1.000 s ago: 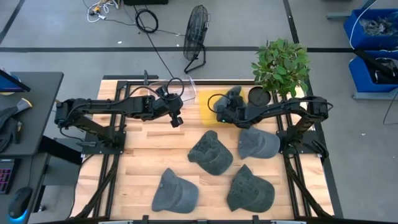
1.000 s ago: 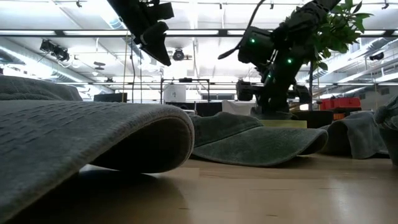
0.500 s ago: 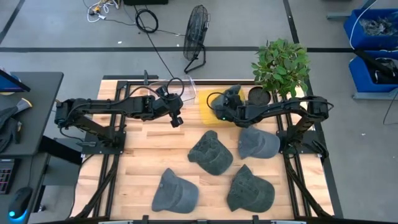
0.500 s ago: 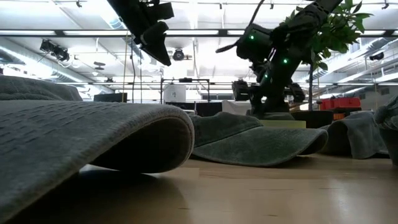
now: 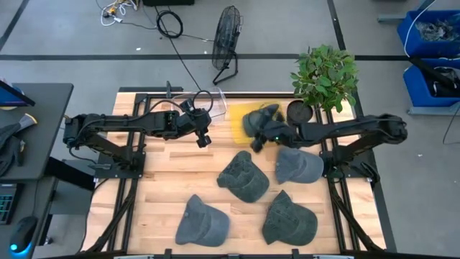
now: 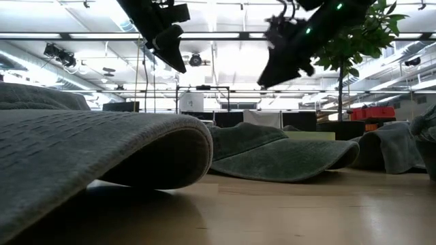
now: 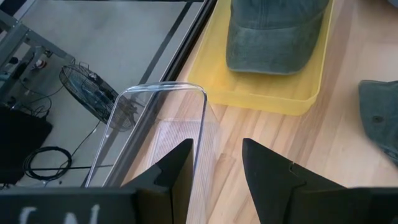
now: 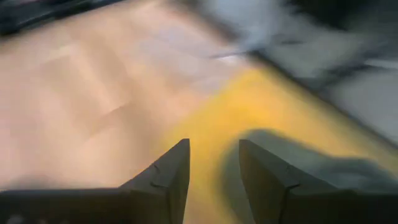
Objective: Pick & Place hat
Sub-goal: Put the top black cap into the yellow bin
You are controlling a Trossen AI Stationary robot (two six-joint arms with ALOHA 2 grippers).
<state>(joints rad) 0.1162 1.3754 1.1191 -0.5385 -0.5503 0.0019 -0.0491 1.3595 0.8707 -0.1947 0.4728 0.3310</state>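
Five grey-green hats are in sight. Nearest the front edge of the table (image 5: 165, 180) lie two, one to the left (image 5: 202, 220) and one to the right (image 5: 289, 219). Behind them sit two more, the middle one (image 5: 244, 175) and one (image 5: 298, 165) under the right arm. The fifth hat (image 5: 257, 116) rests at the far side in the single yellow tray (image 5: 236, 117), brim toward the tray's left wall. It is soft, faded and slightly crumpled.

The right gripper (image 5: 256, 142) hangs raised above the tray's near edge, its arm stretched out long across the table; its fingers (image 8: 163, 180) stand parted with nothing between them. The left gripper (image 5: 203, 139) hovers high beside the tray, arm extended, fingers (image 7: 177, 168) also apart and empty, over a clear plastic bin (image 7: 155, 134). Farther back stand one potted plant (image 5: 325, 75) and one floor fan (image 5: 227, 36).
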